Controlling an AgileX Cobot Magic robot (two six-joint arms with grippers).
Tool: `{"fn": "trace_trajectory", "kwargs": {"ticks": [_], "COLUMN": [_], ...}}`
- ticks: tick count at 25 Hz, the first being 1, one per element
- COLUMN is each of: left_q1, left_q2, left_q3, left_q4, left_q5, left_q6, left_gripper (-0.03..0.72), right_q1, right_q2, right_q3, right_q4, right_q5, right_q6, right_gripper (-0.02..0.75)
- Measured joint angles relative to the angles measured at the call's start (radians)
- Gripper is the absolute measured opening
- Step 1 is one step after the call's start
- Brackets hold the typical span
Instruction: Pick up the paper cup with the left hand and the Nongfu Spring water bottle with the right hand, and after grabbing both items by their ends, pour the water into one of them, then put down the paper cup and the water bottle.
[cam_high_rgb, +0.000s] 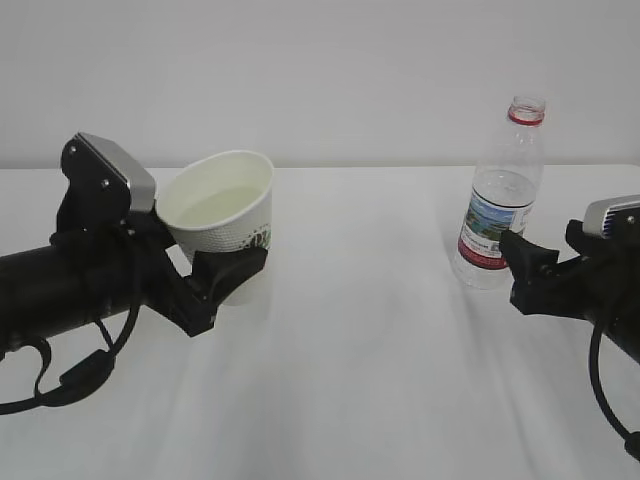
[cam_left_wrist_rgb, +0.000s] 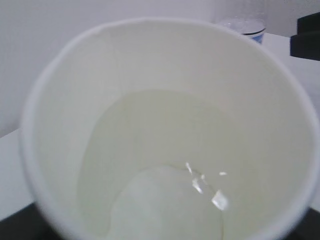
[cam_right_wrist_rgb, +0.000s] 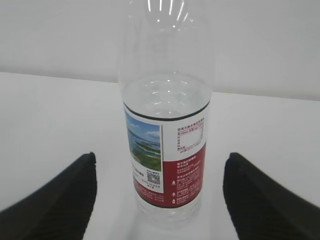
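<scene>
We hold the cup; the bottle stands free.
Left hand (cam_high_rgb: 225, 280) fingers clamp the tilted paper cup (cam_high_rgb: 225, 205); right hand (cam_high_rgb: 520, 262) fingers stand apart, flanking the Nongfu Spring water bottle (cam_high_rgb: 500, 195).

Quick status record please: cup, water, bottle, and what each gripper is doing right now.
paper cup: held tilted in the left hand, off the table
water: some pooled in the cup; some left low in the bottle
Nongfu Spring water bottle: upright on the table, uncapped
right hand: jaws open either side of the bottle's label, not touching it
left hand: jaws closed on the cup's lower part
</scene>
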Motion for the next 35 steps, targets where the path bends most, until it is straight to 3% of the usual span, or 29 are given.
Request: {"fn": "trace_trajectory", "kwargs": {"ticks": [10, 35], "left_q1": [0.125, 0.347], "left_q2": [0.002, 0.002], "left_q3": [0.0, 0.0], "left_q4": [-0.006, -0.1], "left_q5": [-0.009, -0.025], "left_q6": [0.0, 0.019], "left_gripper": [0.553, 0.552], "right_q1": [0.0, 0.0], "right_q2": [0.0, 0.0], "right_q3": [0.0, 0.0], "right_q4": [-0.001, -0.008], "right_q5": [-0.002, -0.002], "right_q6": [0.0, 0.002], "right_gripper": [0.591, 0.59]}}
